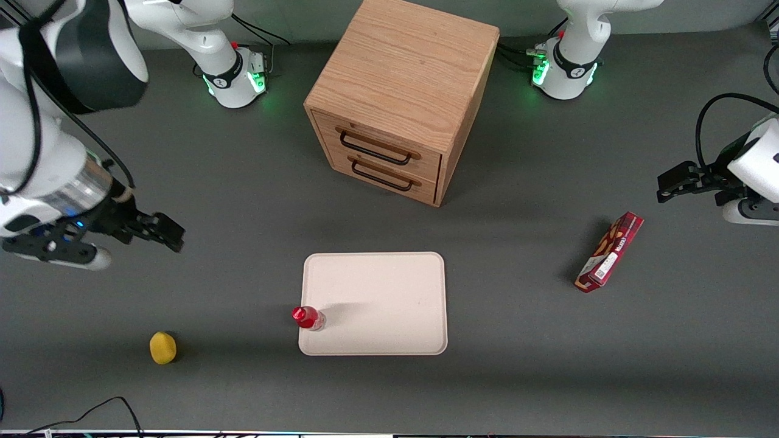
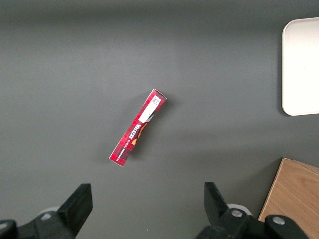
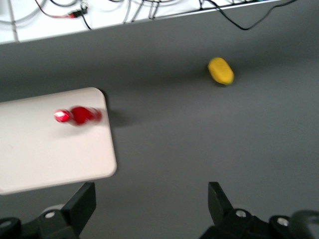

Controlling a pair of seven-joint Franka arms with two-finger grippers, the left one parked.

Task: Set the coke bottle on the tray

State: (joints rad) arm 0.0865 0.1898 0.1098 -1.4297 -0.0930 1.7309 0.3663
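The coke bottle (image 1: 308,317), small and red with a red cap, stands upright on the pale cream-pink tray (image 1: 389,292), at the tray's edge toward the working arm's end and near its front corner. It also shows in the right wrist view (image 3: 79,115) on the tray (image 3: 45,149). My right gripper (image 1: 161,234) is open and empty, raised above the table toward the working arm's end, well apart from the bottle and farther from the front camera. Its fingers (image 3: 82,201) stand wide apart.
A yellow lemon-like fruit (image 1: 162,347) lies near the table's front, toward the working arm's end. A wooden two-drawer cabinet (image 1: 395,91) stands farther back than the tray. A long red snack box (image 1: 610,252) lies toward the parked arm's end.
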